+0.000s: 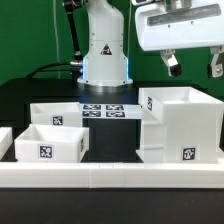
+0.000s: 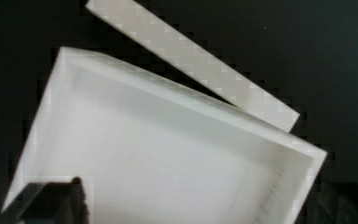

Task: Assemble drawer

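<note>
The white cube-like housing [image 1: 182,125], open at the top and tagged on its front, stands at the exterior view's right. My gripper [image 1: 193,64] hangs well above it, open and empty, with its two dark fingers wide apart. The wrist view looks down into the housing's hollow [image 2: 158,140], with two dark fingertips [image 2: 51,200] at the frame's lower corners. Two shallow white trays sit at the exterior view's left: one in front [image 1: 50,145] and one behind it [image 1: 55,113], both tagged.
The marker board [image 1: 105,110] lies on the black table before the robot base [image 1: 105,60]. A long low white border rail [image 1: 110,178] runs along the front. A plain long white strip [image 2: 185,60] lies beside the housing in the wrist view.
</note>
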### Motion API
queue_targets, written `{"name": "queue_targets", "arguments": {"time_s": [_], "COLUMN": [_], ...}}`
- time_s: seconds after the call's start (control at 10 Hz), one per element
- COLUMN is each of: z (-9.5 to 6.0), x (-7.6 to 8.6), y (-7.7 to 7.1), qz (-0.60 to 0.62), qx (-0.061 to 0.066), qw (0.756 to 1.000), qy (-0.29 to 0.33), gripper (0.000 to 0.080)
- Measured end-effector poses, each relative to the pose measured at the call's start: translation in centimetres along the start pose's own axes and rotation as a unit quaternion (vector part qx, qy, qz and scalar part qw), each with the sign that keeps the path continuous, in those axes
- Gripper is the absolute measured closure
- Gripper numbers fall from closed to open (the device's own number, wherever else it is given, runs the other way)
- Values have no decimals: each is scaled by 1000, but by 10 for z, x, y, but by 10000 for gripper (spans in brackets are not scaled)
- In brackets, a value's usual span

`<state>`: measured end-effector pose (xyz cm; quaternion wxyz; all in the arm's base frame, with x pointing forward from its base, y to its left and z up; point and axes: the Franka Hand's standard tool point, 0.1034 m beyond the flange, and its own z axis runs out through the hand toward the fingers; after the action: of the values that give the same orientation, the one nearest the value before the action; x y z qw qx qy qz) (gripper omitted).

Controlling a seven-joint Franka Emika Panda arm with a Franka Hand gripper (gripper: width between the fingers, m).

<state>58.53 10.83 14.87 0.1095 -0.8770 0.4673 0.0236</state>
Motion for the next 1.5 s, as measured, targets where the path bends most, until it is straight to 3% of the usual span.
{"name": "queue_targets", "arguments": {"time_s": [0.2,0.3,0.5,1.0,1.1,1.5], "z": [1,5,0,-1,-5,-20], "x": [0,4,20,24,39,98], "y": [1,10,18,19,28,65], "qz": [-15,-135,-295,-472,-547,-550], "qx": [-3,-23,-37,-42,-47,-52], "qw": [1000,991,955,880,836,833], "qy": [0,0,7,1,0,14], "gripper": [150,150,150,150,150,150]}}
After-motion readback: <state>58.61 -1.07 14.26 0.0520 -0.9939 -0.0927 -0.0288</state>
